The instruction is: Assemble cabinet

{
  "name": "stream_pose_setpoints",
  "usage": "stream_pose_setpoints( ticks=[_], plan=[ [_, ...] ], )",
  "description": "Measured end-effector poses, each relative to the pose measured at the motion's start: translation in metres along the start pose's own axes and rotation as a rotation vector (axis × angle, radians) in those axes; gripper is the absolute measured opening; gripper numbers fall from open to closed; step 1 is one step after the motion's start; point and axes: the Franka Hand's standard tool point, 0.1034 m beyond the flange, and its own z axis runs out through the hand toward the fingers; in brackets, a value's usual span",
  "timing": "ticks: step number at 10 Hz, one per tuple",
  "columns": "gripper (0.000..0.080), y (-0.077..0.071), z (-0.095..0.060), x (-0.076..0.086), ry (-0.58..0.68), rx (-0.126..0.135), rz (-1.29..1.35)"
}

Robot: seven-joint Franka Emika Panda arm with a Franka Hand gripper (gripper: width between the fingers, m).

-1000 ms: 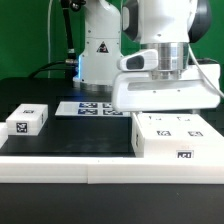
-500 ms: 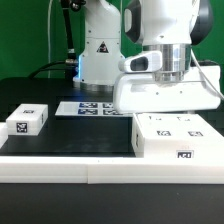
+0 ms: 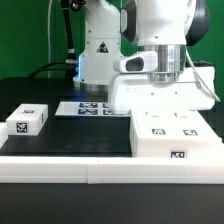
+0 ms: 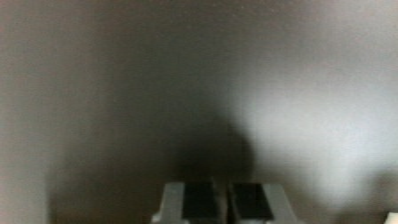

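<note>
The cabinet (image 3: 178,135), a large white box with black-and-white tags on its top and front, lies on the black table at the exterior view's right. My gripper (image 3: 165,106) is low down just behind it, with the wide white hand right at the cabinet's far top edge. The fingertips are hidden there. In the wrist view the two dark fingers (image 4: 187,204) stand together with only a hairline gap and nothing visible between them. My gripper (image 4: 217,205) faces a blurred pale surface very close by.
A small white tagged block (image 3: 27,120) lies at the exterior view's left. The marker board (image 3: 88,107) lies flat in front of the white robot base (image 3: 100,50). A white ledge (image 3: 60,168) runs along the table's front edge.
The hand and the cabinet have both shifted slightly toward the exterior view's left, and the cabinet sits a little nearer the front ledge. The block has not moved.
</note>
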Motion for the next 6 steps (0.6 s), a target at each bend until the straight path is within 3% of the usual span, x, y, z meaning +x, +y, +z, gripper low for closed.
stream_pose_setpoints(
  ticks=[6],
  plan=[
    [0.0002,0.0002,-0.0007,0.0003,-0.001,0.000,-0.023]
  ],
)
